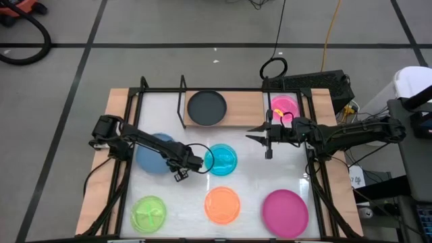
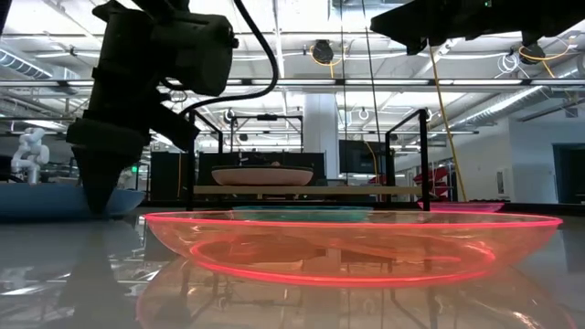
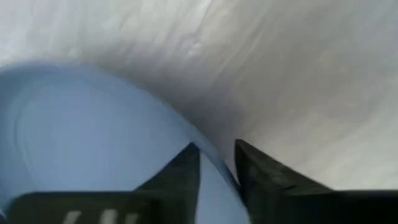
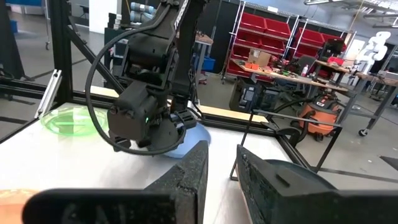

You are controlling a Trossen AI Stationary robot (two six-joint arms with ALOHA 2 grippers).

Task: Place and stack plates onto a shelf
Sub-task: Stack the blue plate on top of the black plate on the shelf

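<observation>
Two arms share the white table (image 1: 182,202), bare between the plates. Left gripper (image 3: 217,165) reaches down at the blue plate (image 1: 154,151), its fingers (image 3: 180,177) straddling that plate's rim with a narrow gap; whether they pinch it I cannot tell. Cyan plate (image 1: 221,160) lies just beyond it, orange plate (image 1: 222,204) and lime plate (image 1: 148,213) nearer the front edge. Right gripper (image 1: 260,138) hovers level, fingers slightly apart, holding nothing, beside the shelf (image 1: 243,106), whose long axis runs crosswise, carrying the black plate (image 1: 206,108)
</observation>
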